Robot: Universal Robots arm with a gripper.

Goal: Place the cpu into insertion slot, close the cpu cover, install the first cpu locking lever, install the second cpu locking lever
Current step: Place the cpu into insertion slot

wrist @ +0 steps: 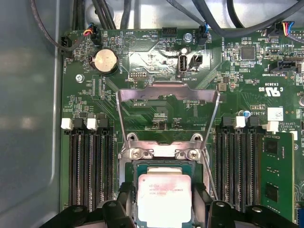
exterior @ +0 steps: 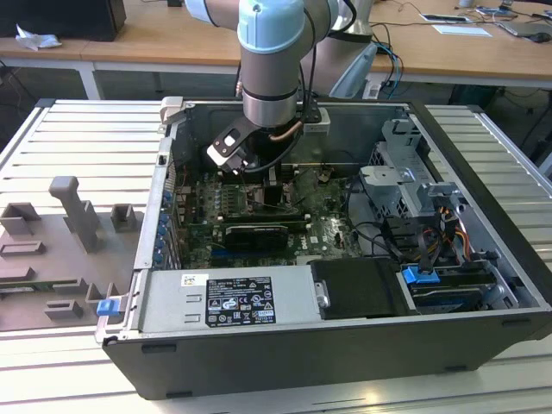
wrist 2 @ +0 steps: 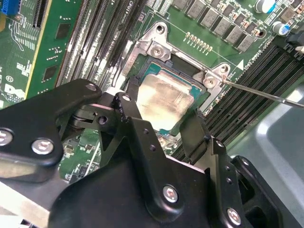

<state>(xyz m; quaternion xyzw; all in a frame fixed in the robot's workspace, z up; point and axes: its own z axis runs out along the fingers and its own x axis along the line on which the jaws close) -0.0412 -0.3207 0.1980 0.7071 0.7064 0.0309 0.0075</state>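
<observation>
The cpu (wrist: 164, 199) lay flat in the slot (wrist 2: 145, 45), its pale top up; I counted one chip and one slot. The gripper (wrist: 164, 188) was open over it, with its two black fingers (wrist: 127, 194) beside opposite edges of the chip. The one cover (wrist: 168, 91) stood swung up at the slot's hinge side, and the green board (wrist: 156, 61) showed through its window. Two screws (wrist: 136, 153) sat on the silver bracket between cover and slot. I could make out one thin lever (wrist: 209, 176) running along one side of the slot. Memory slots (wrist: 92, 166) flanked the slot in two banks. In the exterior view the arm reached down into the open case (exterior: 259, 345).
</observation>
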